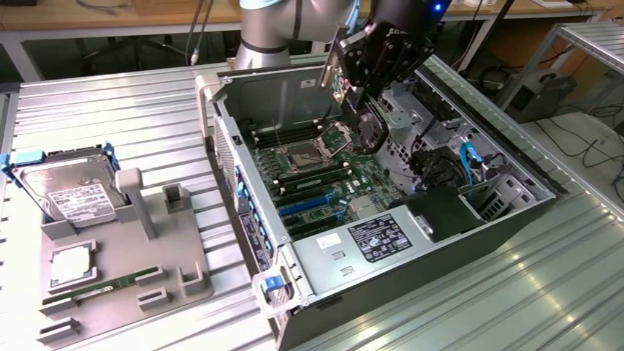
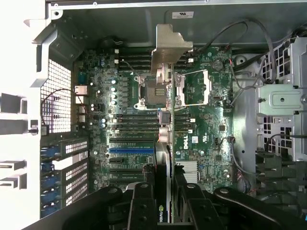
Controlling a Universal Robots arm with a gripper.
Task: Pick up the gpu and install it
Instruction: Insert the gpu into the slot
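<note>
Hand grips gpu edge-on above the mobo; looks crosswise to the blue slot, so square it up, bracket rearward.

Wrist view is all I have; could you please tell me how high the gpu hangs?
Observer: The claw holds the gpu upright above the board, not in a slot.
Operator: Thanks; what lies outside the case?
Observer: Beside the case, on the exterior view's left, a grey tray holds a hard drive and a memory stick.
</note>
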